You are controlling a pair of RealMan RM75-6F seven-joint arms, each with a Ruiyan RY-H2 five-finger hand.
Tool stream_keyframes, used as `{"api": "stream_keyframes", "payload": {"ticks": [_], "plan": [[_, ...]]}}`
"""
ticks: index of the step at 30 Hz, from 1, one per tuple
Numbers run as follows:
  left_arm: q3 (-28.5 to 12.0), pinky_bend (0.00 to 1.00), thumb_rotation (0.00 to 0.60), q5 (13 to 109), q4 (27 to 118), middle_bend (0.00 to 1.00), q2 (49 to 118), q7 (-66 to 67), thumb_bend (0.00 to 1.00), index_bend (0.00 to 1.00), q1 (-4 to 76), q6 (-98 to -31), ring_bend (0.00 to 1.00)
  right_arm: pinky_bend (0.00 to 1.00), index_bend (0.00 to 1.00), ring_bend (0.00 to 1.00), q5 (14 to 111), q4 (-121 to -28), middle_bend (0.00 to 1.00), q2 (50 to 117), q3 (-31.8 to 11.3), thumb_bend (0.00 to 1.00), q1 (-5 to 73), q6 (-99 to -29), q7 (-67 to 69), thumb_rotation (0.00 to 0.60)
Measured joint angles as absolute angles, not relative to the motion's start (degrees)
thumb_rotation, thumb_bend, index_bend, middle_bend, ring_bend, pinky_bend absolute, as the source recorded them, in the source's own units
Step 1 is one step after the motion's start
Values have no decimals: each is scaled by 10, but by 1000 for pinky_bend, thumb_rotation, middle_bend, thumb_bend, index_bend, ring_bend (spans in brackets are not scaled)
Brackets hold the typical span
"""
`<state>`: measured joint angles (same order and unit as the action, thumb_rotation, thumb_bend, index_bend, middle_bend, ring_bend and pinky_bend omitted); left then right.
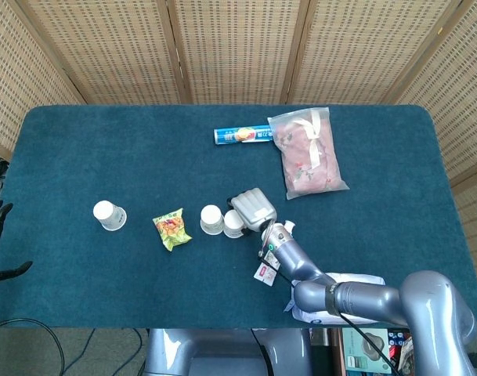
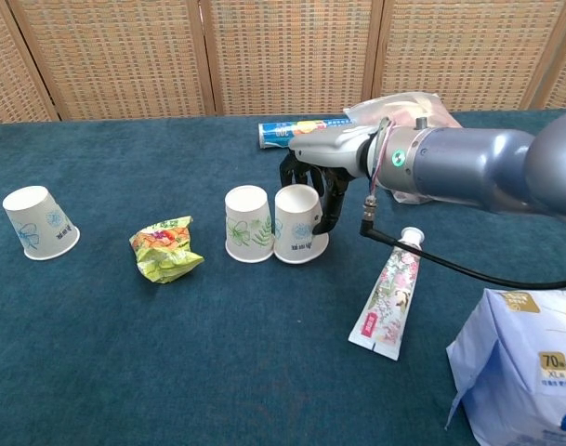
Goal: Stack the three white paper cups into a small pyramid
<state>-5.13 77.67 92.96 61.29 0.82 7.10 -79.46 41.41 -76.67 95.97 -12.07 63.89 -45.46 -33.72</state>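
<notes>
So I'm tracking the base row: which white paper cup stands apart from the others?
The far-left cup, alone beyond the snack packet. The other two stand side by side, the right robot hand around one.

My right robot hand (image 2: 312, 190) wraps a white paper cup (image 2: 297, 223) standing upside down on the dark blue felt tabletop (image 2: 125, 353), touching a second inverted cup (image 2: 247, 223) just to its left. Further left lie a crumpled yellow-green snack packet (image 2: 164, 248) and a third cup (image 2: 38, 222). Near my wrist lies a flowered tube (image 2: 389, 293).
</notes>
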Motion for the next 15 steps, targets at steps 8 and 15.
{"api": "stream_keyframes", "payload": {"ticks": [8,15], "plan": [[-52,0,600,774,930,0,612,8,141,0,72,-793,0,260,181,140,412,-766,138,954,-109,277,639,-449,-341,600],[-51,0,600,776,930,0,612,7,142,0,71,-796,0,129,85,11,418,-814,15,922,-112,232,634,-465,-334,600]]}}
